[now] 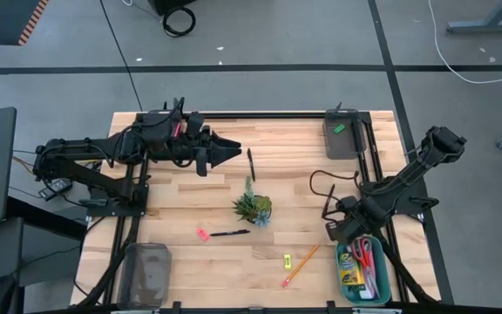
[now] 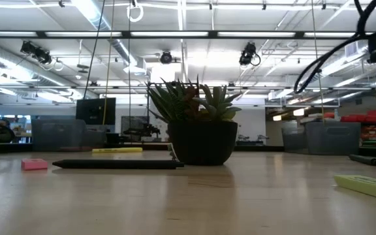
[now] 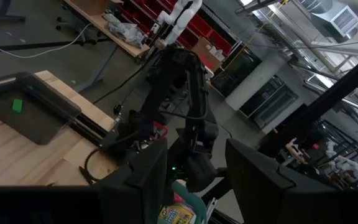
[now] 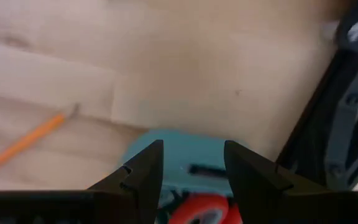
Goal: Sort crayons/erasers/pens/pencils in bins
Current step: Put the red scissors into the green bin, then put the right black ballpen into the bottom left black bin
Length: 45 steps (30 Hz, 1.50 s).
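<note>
My right gripper (image 1: 336, 231) (image 4: 192, 149) points down, open and empty, above the far end of the teal bin (image 1: 383, 281) (image 4: 166, 144). That bin holds the crayon box (image 1: 349, 272) and red scissors (image 1: 363, 253). An orange pencil (image 1: 301, 266) (image 4: 23, 144), a yellow eraser (image 1: 287, 260), a pink eraser (image 1: 202, 234) and three black pens (image 1: 230, 233) (image 1: 251, 164) lie flat on the table. A green eraser (image 1: 339, 128) (image 3: 17, 104) lies in the dark bin (image 1: 342, 139). My left gripper (image 1: 234, 150) (image 3: 194, 152) waits high at the far left, level, open and empty.
A potted spiky plant (image 1: 253, 208) (image 2: 201, 130) stands mid-table between the pens. A translucent grey bin (image 1: 146, 272) sits at the near left corner. Black frame rails (image 1: 375, 166) run along the table's sides. The orange pencil and yellow eraser lie between the plant and the teal bin.
</note>
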Each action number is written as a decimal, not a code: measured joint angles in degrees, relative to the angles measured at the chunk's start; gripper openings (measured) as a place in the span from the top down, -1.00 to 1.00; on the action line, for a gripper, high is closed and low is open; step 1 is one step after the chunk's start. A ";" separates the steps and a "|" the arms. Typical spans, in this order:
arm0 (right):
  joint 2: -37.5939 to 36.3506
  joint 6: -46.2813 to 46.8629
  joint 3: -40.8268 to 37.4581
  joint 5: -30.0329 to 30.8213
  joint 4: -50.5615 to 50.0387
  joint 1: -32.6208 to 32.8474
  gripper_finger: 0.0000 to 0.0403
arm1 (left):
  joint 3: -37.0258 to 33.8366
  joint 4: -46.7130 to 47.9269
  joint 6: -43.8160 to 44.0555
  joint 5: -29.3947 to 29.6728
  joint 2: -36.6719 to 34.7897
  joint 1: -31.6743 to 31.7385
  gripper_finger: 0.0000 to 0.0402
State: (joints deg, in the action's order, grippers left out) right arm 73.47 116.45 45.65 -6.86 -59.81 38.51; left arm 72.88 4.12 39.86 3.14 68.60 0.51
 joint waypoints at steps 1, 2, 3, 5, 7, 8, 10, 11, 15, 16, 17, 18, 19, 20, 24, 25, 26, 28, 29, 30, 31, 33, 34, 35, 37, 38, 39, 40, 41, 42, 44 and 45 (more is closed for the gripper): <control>-0.09 0.26 0.02 -0.37 0.68 0.79 0.12 | 0.00 0.01 -0.02 0.00 0.00 0.00 0.14; -0.09 0.34 0.02 -1.12 1.46 1.64 0.12 | 0.00 0.00 -0.04 0.02 0.00 0.00 0.14; -0.07 0.39 0.02 -1.94 2.36 2.66 0.12 | 0.00 0.02 -0.04 0.02 0.00 0.00 0.14; -0.06 1.84 0.02 -2.68 3.07 5.09 0.12 | 0.00 0.02 -0.04 0.01 0.00 0.00 0.14; -0.09 4.49 0.02 -2.57 2.73 7.24 0.12 | 0.00 0.02 -0.07 0.00 0.00 0.00 0.14; -0.09 6.06 0.02 -2.30 2.49 8.49 0.12 | 0.00 0.02 -0.07 0.01 0.00 0.00 0.14; -0.09 8.92 0.02 -2.20 2.20 10.42 0.12 | 0.00 0.03 -0.21 0.02 0.00 0.01 0.14; -0.09 10.31 0.02 -1.92 2.20 11.10 0.12 | 0.00 0.07 -0.38 0.02 0.00 0.00 0.14; -0.09 11.83 0.00 -1.34 2.20 11.84 0.12 | 0.00 0.11 -0.66 0.02 0.00 0.00 0.14; -0.21 11.73 0.00 -1.06 2.20 11.74 0.12 | 0.00 0.13 -0.66 0.02 0.00 0.02 0.14; -0.42 11.62 0.05 -0.41 2.10 11.72 0.12 | 0.00 0.13 -0.66 0.02 0.00 0.02 0.14; -0.59 11.42 0.43 0.23 1.38 11.51 0.12 | 0.00 0.13 -0.66 0.02 0.00 0.02 0.14; -0.82 11.10 1.07 0.88 0.65 11.14 0.12 | 0.00 0.13 -0.66 0.02 0.00 0.02 0.14; -1.14 10.58 1.84 1.78 -0.25 10.70 0.12 | 0.00 0.15 -0.66 0.02 0.00 0.02 0.14; -2.35 7.22 5.37 7.81 -5.97 8.84 0.12 | 0.00 0.31 -0.66 0.02 0.00 0.02 0.14; -2.52 5.69 6.35 9.67 -6.96 8.33 0.12 | 0.00 0.50 -0.66 0.02 0.00 0.02 0.14; -2.70 4.10 7.31 11.20 -7.96 7.75 0.12 | 0.00 0.78 -0.66 0.02 0.00 0.02 0.14; -2.77 1.75 8.65 13.35 -10.77 6.50 0.12 | 0.00 1.74 -0.63 0.02 0.00 0.02 0.14; -2.75 0.90 9.09 14.08 -11.85 5.81 0.12 | 0.00 2.37 -0.62 0.03 0.00 0.02 0.14; -2.75 0.15 9.49 14.90 -12.34 5.07 0.12 | 0.00 3.07 -0.61 0.02 0.00 0.02 0.14; -2.78 -0.73 9.67 15.70 -12.49 4.27 0.12 | 0.00 4.05 -0.63 0.02 0.00 0.02 0.14; -2.73 -2.64 9.70 17.92 -12.73 2.60 0.12 | 0.00 7.00 -0.61 0.04 0.00 0.02 0.14; -2.73 -3.52 9.68 19.19 -12.66 1.63 0.12 | 0.00 8.75 -0.61 0.04 0.00 0.02 0.14; -2.73 -4.13 9.49 20.44 -12.53 0.52 0.12 | 0.00 10.52 -0.59 0.04 0.00 0.02 0.14; -2.71 -4.10 8.78 21.25 -12.66 -2.21 0.12 | 0.00 13.69 -0.08 0.07 0.00 0.02 0.14; -2.71 -3.82 8.34 21.12 -12.68 -3.77 0.12 | 0.00 15.07 0.22 0.05 0.00 0.00 0.14; -2.71 -3.71 7.85 20.65 -12.60 -5.45 0.12 | -0.01 16.23 0.68 0.07 0.00 -0.02 0.14; -2.72 -3.93 7.18 20.11 -11.98 -7.01 0.12 | -0.02 16.92 1.31 0.06 0.00 -0.12 0.14; -2.72 -4.50 6.32 19.46 -10.95 -8.54 0.12 | -0.02 17.09 1.51 0.06 0.00 -0.20 0.14; -2.71 -5.26 5.30 18.81 -9.61 -9.94 0.12 | -0.02 16.83 1.51 0.07 0.00 -0.42 0.14; -2.71 -7.22 3.25 16.69 -6.69 -12.48 0.12 | -0.02 15.12 1.36 0.07 0.00 -0.85 0.14; -2.71 -8.34 2.11 15.72 -5.01 -13.58 0.12 | -0.02 13.98 1.10 0.09 0.00 -1.16 0.14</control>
State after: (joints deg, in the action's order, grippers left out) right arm 70.76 108.11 47.75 8.87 -64.81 24.92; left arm 72.86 18.10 40.96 3.22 68.60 -0.65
